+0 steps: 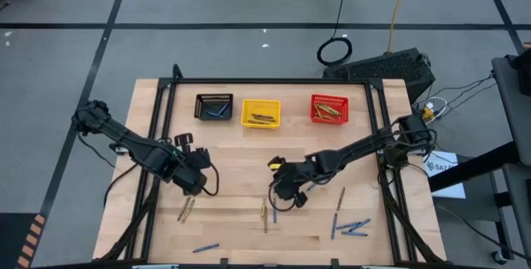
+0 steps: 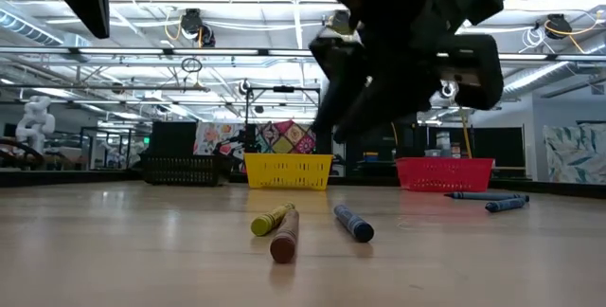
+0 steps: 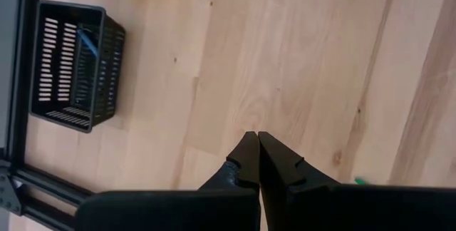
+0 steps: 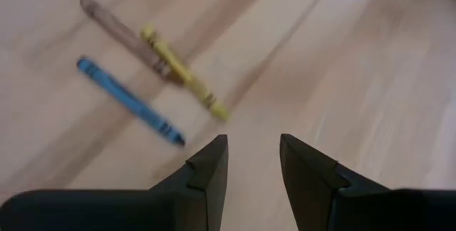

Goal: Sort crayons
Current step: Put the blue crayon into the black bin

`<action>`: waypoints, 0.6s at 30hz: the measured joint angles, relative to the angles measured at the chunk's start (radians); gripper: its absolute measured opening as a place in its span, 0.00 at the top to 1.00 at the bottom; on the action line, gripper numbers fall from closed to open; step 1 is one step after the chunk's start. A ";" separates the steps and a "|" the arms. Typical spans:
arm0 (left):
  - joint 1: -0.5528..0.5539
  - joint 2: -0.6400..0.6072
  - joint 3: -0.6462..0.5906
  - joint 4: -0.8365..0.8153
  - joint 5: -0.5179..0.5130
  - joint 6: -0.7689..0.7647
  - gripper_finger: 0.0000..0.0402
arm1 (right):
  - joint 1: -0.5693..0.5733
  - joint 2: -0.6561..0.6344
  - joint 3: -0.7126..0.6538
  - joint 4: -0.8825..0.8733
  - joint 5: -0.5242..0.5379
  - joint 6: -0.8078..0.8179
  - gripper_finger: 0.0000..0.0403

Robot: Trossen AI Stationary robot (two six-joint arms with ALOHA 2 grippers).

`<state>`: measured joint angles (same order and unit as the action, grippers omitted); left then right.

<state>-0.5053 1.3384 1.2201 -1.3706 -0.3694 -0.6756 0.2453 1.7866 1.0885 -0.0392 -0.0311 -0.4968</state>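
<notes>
Along the far edge of the pale wooden desk (image 1: pixel 249 161) stood three small mesh baskets in a row: a black basket (image 1: pixel 214 106) holding a blue crayon, a yellow basket (image 1: pixel 260 113) and a red basket (image 1: pixel 328 109), each of the last two with tan or olive sticks inside. Loose thin crayons lay toward the near edge: a tan pair (image 1: pixel 187 210) near the left side, a blue one (image 1: pixel 206 247) close to the near edge, a cluster of three (image 1: pixel 265 213) around the middle, a tan stick (image 1: pixel 340 196) and several blue ones (image 1: pixel 353 227) toward the right side. The right gripper (image 4: pixel 253 152) hovered above the desk's middle with its fingers spread apart and nothing between them; just beyond it lay a brown crayon (image 4: pixel 121 37), an olive-yellow crayon (image 4: pixel 185 73) touching it, and a blue crayon (image 4: pixel 128 100) alongside. The left gripper (image 3: pixel 254 145) hung over bare wood left of the middle, fingers pressed together and holding nothing
</notes>
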 joint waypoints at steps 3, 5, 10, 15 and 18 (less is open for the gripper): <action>0.000 0.000 0.000 0.000 -0.003 0.000 1.00 | 0.007 0.000 0.000 0.043 0.001 -0.015 0.71; 0.000 0.000 0.000 0.000 -0.003 0.000 1.00 | 0.010 0.000 0.000 0.065 0.000 -0.010 0.71; 0.000 0.000 0.000 0.002 -0.003 -0.001 1.00 | 0.034 0.027 0.001 0.096 -0.008 -0.043 0.71; 0.000 0.000 0.000 0.005 -0.004 -0.001 1.00 | 0.055 0.046 0.000 0.150 -0.022 -0.046 0.71; 0.000 0.000 0.000 0.007 -0.006 0.000 1.00 | 0.064 0.046 0.001 0.136 -0.023 -0.046 0.71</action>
<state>-0.5056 1.3388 1.2201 -1.3636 -0.3757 -0.6758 0.3092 1.8327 1.0890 0.0968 -0.0536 -0.5430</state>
